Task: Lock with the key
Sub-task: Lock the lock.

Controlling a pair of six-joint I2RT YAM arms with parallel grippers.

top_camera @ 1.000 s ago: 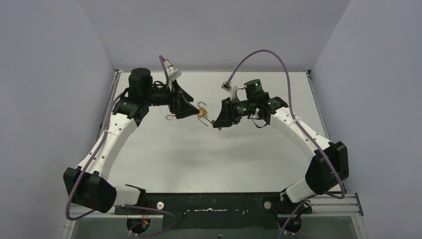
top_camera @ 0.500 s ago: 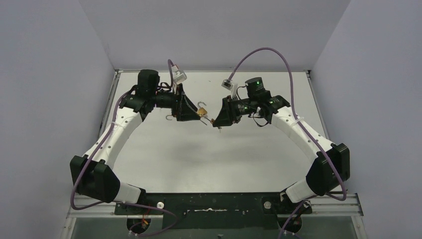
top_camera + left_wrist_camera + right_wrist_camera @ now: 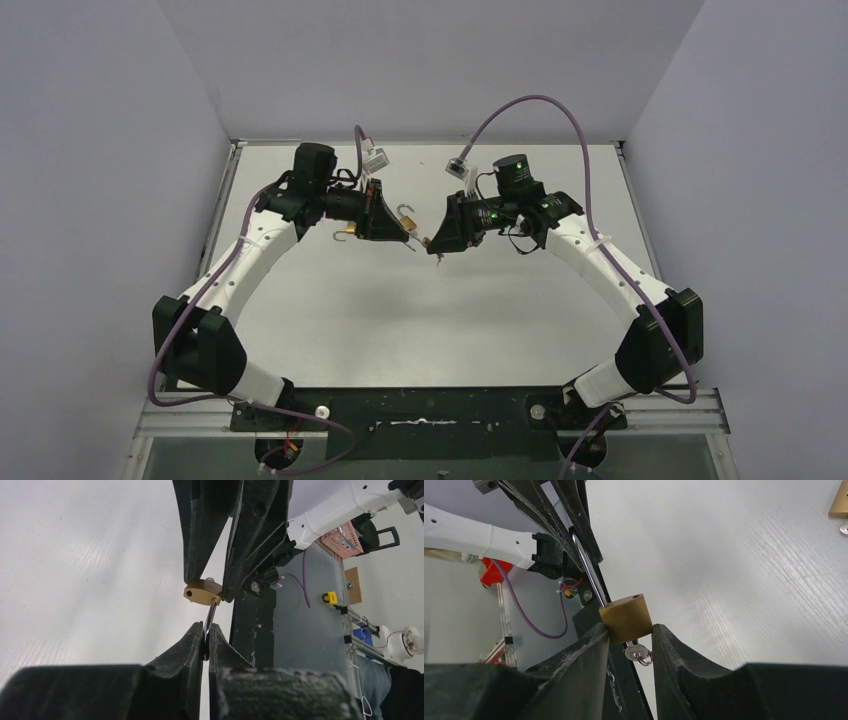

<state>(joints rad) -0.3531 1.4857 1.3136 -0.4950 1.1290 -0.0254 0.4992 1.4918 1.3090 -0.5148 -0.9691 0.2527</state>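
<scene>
Top view
- padlock: tiny brass speck held off the table; body shape & keyhole too small to read.
- left end effector: black tapered wedge, tip touching padlock's left side; can't tell its grip from here.
- right end effector: black, tip at padlock's right side; grip also unreadable.
- spare padlock: brass w/ silver hoop, just behind padlock, partly hidden by left end effector.
- hooked metal bit: left of padlock, beyond the left end effector; too small to ID.

Left wrist view
- shackle: thin bright steel rod running from padlock down into the left fingers, which are pressed together on it.
- padlock: rounded brass corner w/ one dark dot; rest hidden between right end effector's matte black fingers.
- key: only a small silver bit visible here, behind the body.

Right wrist view
- padlock: smooth squarish brass block, pinched on both flanks by right fingers.
- key: silver, in padlock's underside; bow in plain view between the fingers.
- shackle: polished, straight leg rises up-left from padlock; top end lost among left end effector's fingers.
- brass block: lying on ribbed white table, far up-right of padlock, cut off by frame corner.
</scene>
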